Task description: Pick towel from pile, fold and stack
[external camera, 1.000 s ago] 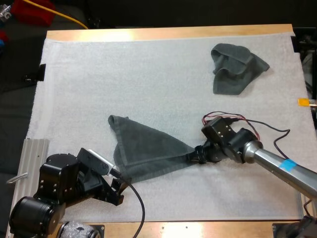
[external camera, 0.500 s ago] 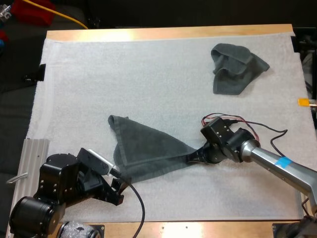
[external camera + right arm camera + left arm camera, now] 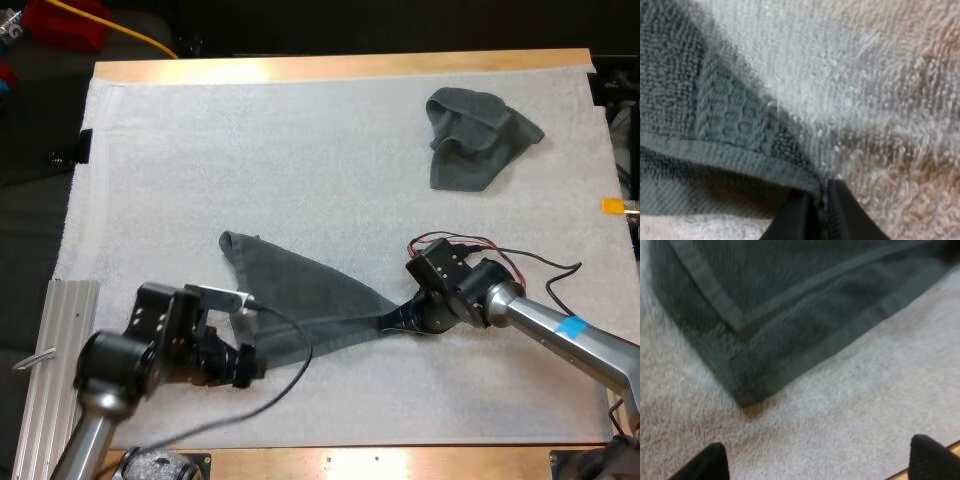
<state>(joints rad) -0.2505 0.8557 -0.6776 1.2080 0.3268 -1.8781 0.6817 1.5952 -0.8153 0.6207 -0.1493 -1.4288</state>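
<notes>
A dark grey-green towel (image 3: 300,295) lies stretched out on the middle of the white mat, pulled to a point on its right. My right gripper (image 3: 393,320) is shut on that right corner; up close its fingers (image 3: 822,212) pinch the towel's hemmed edge (image 3: 730,155). My left gripper (image 3: 246,365) hovers just short of the towel's near left corner (image 3: 745,400), open, its fingertips (image 3: 707,465) wide apart over bare mat. A second towel (image 3: 478,135), crumpled, sits at the far right of the mat.
A ribbed metal rail (image 3: 62,340) runs along the mat's near left side. The wooden table edge (image 3: 400,462) is close behind my left gripper. Bare mat (image 3: 250,150) stretches across the far left and centre.
My left arm has moved down, bringing its gripper closer to the towel's near left corner. The right gripper still holds the right corner, almost in the same place.
</notes>
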